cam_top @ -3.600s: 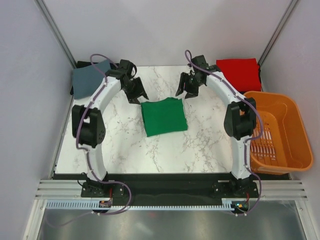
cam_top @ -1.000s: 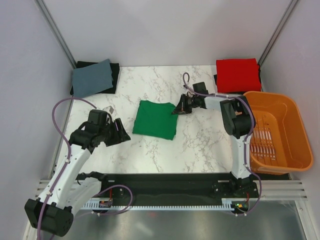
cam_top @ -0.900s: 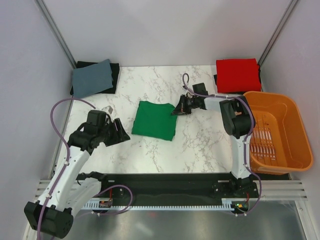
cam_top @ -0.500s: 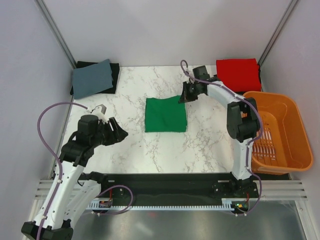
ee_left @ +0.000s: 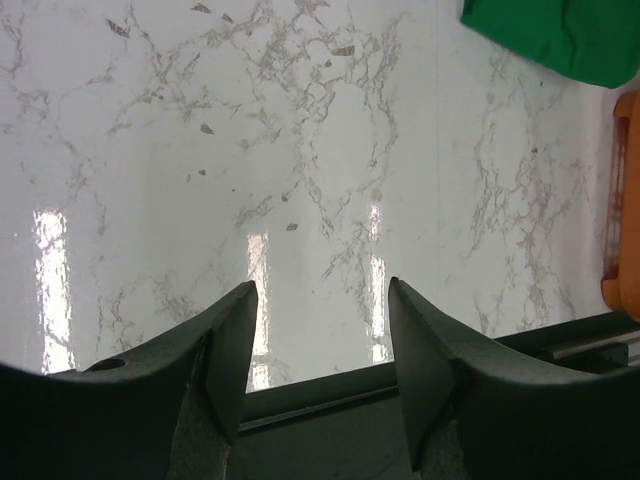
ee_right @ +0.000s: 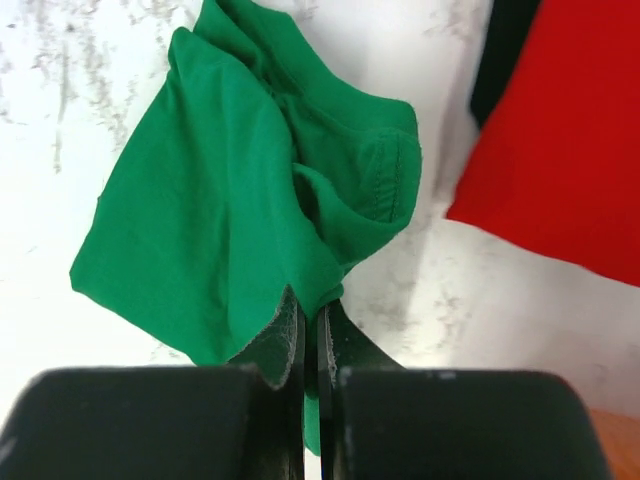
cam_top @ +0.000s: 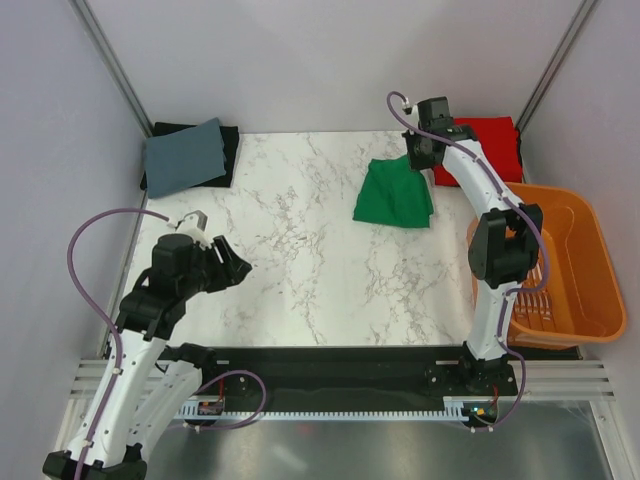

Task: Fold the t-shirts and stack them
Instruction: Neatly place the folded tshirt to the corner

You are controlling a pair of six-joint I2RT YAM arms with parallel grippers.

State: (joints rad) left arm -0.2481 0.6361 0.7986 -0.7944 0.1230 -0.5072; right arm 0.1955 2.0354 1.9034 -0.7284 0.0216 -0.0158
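Note:
The folded green t-shirt (cam_top: pixel 394 197) hangs by one corner from my right gripper (cam_top: pixel 417 160), lifted off the marble near the back right; in the right wrist view the jaws (ee_right: pixel 311 305) are shut on the green t-shirt (ee_right: pixel 220 220), which droops crumpled. The folded red t-shirt (cam_top: pixel 480 145) lies at the back right corner, just right of the green one, and shows in the right wrist view as the red t-shirt (ee_right: pixel 560 150). My left gripper (cam_top: pixel 237 266) hovers open and empty over the front left; its fingers (ee_left: pixel 235 345) frame bare marble.
An orange slatted basket (cam_top: pixel 560 265) stands at the right edge of the table. A folded grey-blue cloth (cam_top: pixel 186 153) on a black one lies at the back left corner. A black strip (ee_right: pixel 500 50) lies under the red t-shirt's edge. The table's front edge (ee_left: pixel 330 395) is close below the left fingers.
My right gripper has lifted the green t-shirt from mid-table and carried it back and right toward the red t-shirt; the cloth now hangs crumpled. The left arm has drawn back slightly toward the front left.

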